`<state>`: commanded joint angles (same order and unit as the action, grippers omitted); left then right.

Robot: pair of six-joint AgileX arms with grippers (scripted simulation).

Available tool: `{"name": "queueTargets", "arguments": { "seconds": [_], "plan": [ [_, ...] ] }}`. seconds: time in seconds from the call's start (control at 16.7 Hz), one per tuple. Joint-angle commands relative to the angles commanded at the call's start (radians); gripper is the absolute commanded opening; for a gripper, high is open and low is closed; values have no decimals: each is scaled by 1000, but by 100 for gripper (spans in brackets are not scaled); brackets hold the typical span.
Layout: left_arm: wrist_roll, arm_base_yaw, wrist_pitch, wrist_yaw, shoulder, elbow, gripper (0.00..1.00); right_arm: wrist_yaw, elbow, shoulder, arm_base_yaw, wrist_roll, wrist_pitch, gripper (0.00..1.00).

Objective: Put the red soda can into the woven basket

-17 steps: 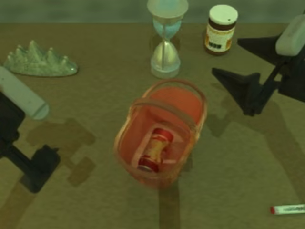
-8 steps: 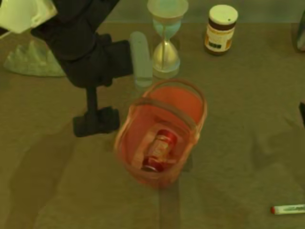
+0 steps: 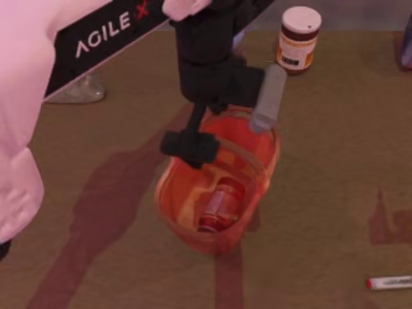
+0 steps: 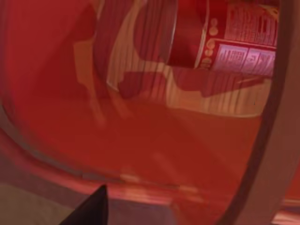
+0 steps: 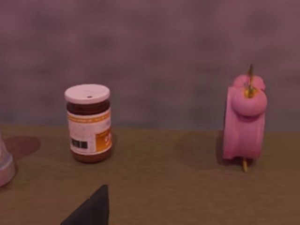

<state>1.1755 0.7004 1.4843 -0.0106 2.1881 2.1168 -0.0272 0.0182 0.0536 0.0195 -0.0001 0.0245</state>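
Red soda can (image 3: pixel 220 205), small and round with a silver top, lies on its side on the floor of the big orange-red woven basket (image 3: pixel 172 205) with the hoop handle. Its long way runs from the basket's near end up toward the far end. The basket sits near the middle of the bench (image 3: pixel 315 193).

The left hand (image 3: pixel 190 147) hangs right over the far-left part of the basket, just beside the hoop handle, with the can a little nearer the bench's near edge than the hand. It holds nothing, but I cannot tell how wide it is. The left wrist view looks straight into the basket and shows the can's label close by.

The can looks already in place, so I think the job is done. If the hand lifts away, the hoop handle is the thing it could bump.

The right arm is out of the top view, past the right edge; its hand cannot be made out. A white-lidded jar with an orange label (image 3: pixel 298 40) stands by the far edge, and a red and white marker (image 3: pixel 389 282) lies by the near right corner.
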Motion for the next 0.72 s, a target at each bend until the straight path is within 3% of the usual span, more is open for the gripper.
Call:
{"name": "queueTargets", "arguments": {
  "seconds": [0.18, 0.72],
  "plan": [
    [30, 12, 21, 7, 51, 57, 100, 27, -18, -54, -9, 0, -25, 100],
    [32, 11, -28, 7, 43, 0, 100, 27, -18, -54, -9, 0, -25, 100]
  ]
}}
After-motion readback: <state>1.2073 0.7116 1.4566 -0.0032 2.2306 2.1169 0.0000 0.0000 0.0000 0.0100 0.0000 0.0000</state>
